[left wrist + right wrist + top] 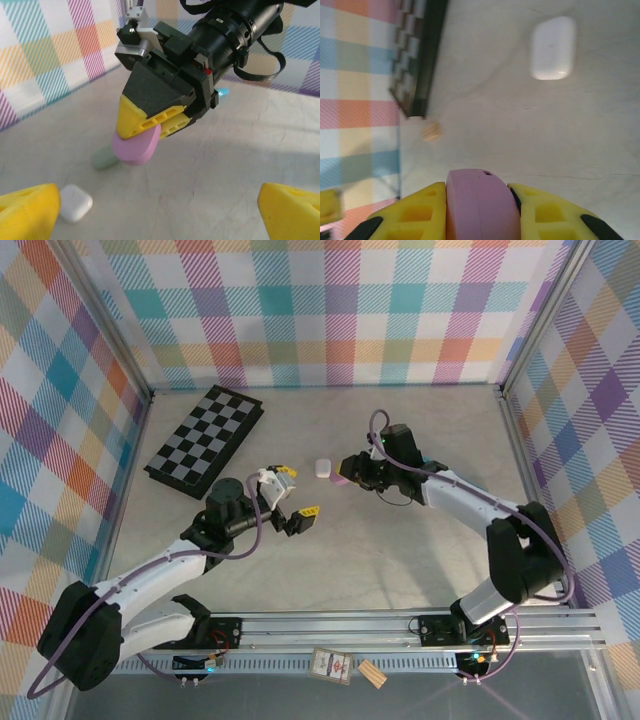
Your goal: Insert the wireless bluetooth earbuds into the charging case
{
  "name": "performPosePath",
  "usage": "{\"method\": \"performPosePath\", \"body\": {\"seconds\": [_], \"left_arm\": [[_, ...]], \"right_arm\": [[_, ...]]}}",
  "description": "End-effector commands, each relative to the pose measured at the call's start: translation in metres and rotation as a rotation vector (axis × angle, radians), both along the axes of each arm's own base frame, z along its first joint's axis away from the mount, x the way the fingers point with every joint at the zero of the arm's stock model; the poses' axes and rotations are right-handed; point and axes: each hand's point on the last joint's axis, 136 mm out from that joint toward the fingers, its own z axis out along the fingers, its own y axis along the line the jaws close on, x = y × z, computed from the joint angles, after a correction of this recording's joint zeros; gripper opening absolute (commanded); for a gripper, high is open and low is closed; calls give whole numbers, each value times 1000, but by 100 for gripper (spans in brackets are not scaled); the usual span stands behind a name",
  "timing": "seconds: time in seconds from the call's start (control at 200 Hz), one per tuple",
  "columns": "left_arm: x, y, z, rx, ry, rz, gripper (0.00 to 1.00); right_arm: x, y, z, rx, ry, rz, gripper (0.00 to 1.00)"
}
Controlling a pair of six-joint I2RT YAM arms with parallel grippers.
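A pale grey table (400, 570) carries everything, walled on three sides by plaid cloth. A folding chessboard (205, 440) lies flat on it at the far left.

The left arm (150, 585) reaches in from the near left corner, and the right arm (470, 502) curves in from the near right. Their ends are near each other around the middle of the table.

The left hand (296, 492) is spread wide and has nothing in it. In its own wrist view, its yellow fingertips (27, 212) sit at the two bottom corners with the white case and bare table between them.

The right hand (350, 475) is closed on a pink charging case (136, 145). Its yellow fingers press the case from both sides, and the case's rounded end sticks out past them, down towards the table. I cannot tell whether the case touches the surface.

A white case (322, 468) lies flat on the table just left of the right hand and apart from it.

A pale green piece (105, 159) rests on the table just beside the pink case. It is blurred, so I cannot tell whether it is an earbud or another case.

A turquoise tip (223, 92) pokes out from behind the right hand, and a small tan blur (431, 131) lies near the chessboard's corner.
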Motion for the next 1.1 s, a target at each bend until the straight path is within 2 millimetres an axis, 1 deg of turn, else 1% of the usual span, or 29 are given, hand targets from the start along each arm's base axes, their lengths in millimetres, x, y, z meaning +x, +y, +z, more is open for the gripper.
{"method": "performPosePath", "body": {"seconds": [0.0, 0.125, 0.23, 0.35, 0.435, 0.545, 0.625, 0.7, 0.8, 0.86, 0.96, 1.095], "left_arm": [[-8, 9, -30, 119, 69, 14, 100], [-8, 11, -39, 155, 103, 22, 100], [-10, 11, -47, 177, 131, 11, 100], [-8, 11, -45, 167, 123, 21, 100], [-5, 12, -42, 156, 112, 41, 100], [6, 19, -38, 128, 87, 117, 100], [16, 27, -33, 110, 70, 181, 100], [26, 39, -26, 95, 46, 254, 100], [42, 63, -16, 78, 1, 385, 100], [51, 81, -11, 67, -20, 468, 100], [63, 115, -13, 47, -35, 607, 100], [73, 157, -28, 30, -36, 758, 100]], "right_arm": [[5, -13, -35, -105, 21, -29, 10], [6, -16, -65, -147, 78, -43, 12], [5, -21, -82, -185, 104, -54, 14], [3, -28, -99, -240, 134, -64, 16], [1, -32, -107, -269, 147, -63, 23], [1, -40, -111, -316, 143, -73, 37], [3, -47, -105, -353, 117, -82, 50], [6, -55, -92, -391, 72, -98, 61], [10, -72, -72, -465, 10, -129, 70], [13, -84, -55, -505, -48, -151, 76], [18, -105, -29, -567, -150, -182, 81], [23, -142, 5, -670, -342, -239, 91]]}}
